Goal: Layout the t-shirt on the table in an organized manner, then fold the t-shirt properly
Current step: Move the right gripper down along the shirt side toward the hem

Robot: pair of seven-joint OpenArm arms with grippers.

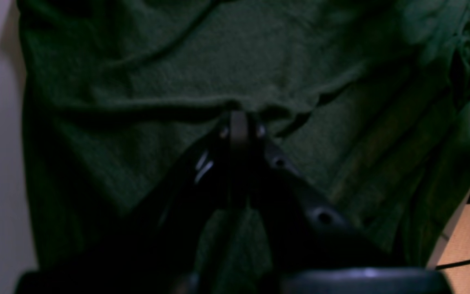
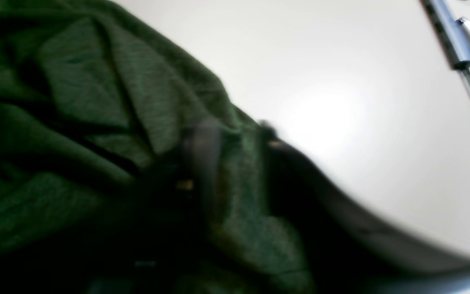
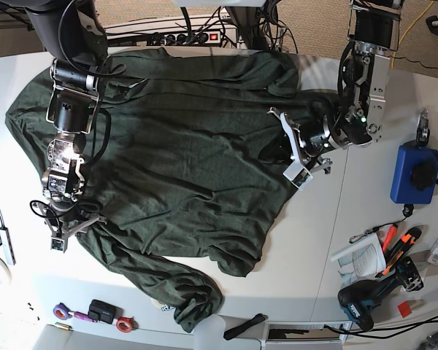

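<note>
Green t-shirt (image 3: 182, 168) spread wrinkled across the far-left part of the white table (image 3: 306, 240).

No containers in play that you can see into; a blue pouch (image 3: 415, 173) sits near the table's right edge, closed. Your left gripper (image 1: 239, 122) reaches in from the right side, jaws shut and empty above the t-shirt. Your right gripper (image 3: 71, 227) hangs steeply down at the garment's left hem, jaws spread apart over the fabric. The right wrist view is blurred; only the base view shows the sleeve trailing toward the near edge.
</note>
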